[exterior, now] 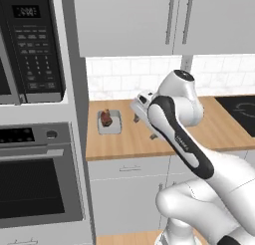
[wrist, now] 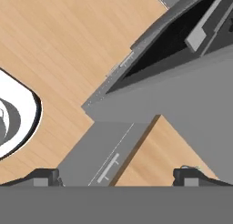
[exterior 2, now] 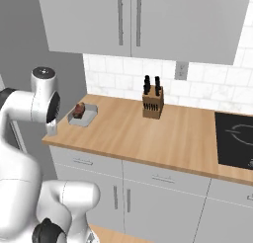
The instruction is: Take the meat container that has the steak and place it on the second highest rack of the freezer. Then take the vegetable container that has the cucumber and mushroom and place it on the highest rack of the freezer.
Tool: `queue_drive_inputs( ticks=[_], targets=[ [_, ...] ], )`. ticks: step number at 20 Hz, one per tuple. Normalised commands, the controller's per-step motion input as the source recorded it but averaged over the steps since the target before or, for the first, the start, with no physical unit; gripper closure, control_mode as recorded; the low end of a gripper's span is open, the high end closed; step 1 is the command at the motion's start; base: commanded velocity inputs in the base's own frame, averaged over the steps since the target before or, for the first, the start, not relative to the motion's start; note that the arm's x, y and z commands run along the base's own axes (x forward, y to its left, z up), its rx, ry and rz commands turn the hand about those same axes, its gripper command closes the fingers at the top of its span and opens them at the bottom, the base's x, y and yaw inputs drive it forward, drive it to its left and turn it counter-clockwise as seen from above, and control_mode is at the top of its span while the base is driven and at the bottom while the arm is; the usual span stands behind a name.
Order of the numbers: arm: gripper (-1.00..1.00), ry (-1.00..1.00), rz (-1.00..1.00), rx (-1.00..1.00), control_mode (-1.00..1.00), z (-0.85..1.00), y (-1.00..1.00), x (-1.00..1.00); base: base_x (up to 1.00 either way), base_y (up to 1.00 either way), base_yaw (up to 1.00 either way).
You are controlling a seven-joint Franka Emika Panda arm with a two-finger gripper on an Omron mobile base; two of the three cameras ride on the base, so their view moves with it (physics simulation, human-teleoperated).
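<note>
The meat container (exterior: 115, 125), a shallow grey tray holding a dark red steak (exterior: 106, 117), sits on the wooden counter near its left end, by the oven column. In the right base view the container (exterior 2: 87, 118) with the steak (exterior 2: 79, 109) lies at the counter's far left corner. My gripper (exterior: 145, 128) hangs over the counter's front part, to the right of the container and apart from it, pointing down. In the hand view the gripper (wrist: 117, 176) is open with nothing between its fingertips (wrist: 43, 176). The vegetable container and the freezer are out of view.
A knife block (exterior 2: 153, 104) stands mid-counter and a black cooktop (exterior 2: 236, 138) lies at the right. A microwave (exterior: 31, 45) and a built-in oven (exterior: 35, 182) fill the column left of the counter. Wall cabinets (exterior 2: 133, 24) hang above. The hand view looks down on a drawer front (wrist: 107, 155) and wooden floor (wrist: 59, 41).
</note>
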Motion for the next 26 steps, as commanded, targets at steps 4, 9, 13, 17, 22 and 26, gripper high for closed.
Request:
queue_drive_inputs(
  ticks=[4,9,13,17,22,26],
  targets=[
    [-1.00,0.08,0.00,0.02,-1.00,-0.19,-0.03,0.61,0.00,0.00,0.00],
    [-1.00,0.10,0.00,0.00,-1.00,-0.27,-0.01,0.62,0.00,0.00,0.00],
    [-1.00,0.06,0.00,0.00,-1.00,-0.27,0.00,0.47,0.00,0.00,0.00],
    [-1.00,0.06,0.00,0.00,-1.00,-0.22,0.00,0.40,0.00,0.00,0.00],
    [-1.00,0.05,-0.01,0.00,-1.00,-0.30,0.01,0.34,0.00,0.00,0.00],
    [-1.00,0.06,-0.04,0.00,-1.00,-0.51,0.02,0.37,0.00,0.00,0.00]
  ],
)
